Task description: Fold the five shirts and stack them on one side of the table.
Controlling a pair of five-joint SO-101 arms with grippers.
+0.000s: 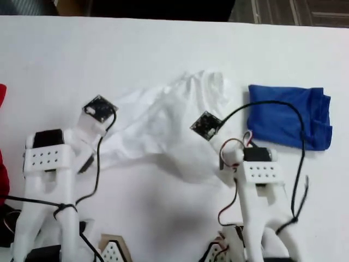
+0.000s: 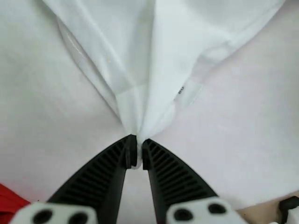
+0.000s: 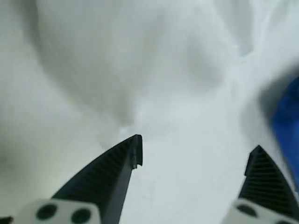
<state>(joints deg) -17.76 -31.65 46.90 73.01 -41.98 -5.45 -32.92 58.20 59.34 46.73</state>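
The white shirt lies rumpled in the middle of the surface, between the two arms. The left arm stands at its left end. In its wrist view the left pincer is clenched on a gathered fold of the white shirt, and the cloth fans out from the tips. The right arm stands at the shirt's right end. Its right pincer is released, jaws wide apart, hanging over the white shirt; whether the tips touch the cloth cannot be told.

A folded blue shirt sits just right of the white one, close to the right edge of the surface, and a black cable from the right arm loops over it. The blue shirt also shows at the rim of the right wrist view. A broad band of white surface runs between the shirts and the far edge, and more lies near, between the arms.

Red cloth is cut off by the left edge, so its shape cannot be made out; a corner of it appears beside the left pincer. From above, both pincers are hidden under their wrists, and the white shirt's near outline is hard to trace against the white surface.
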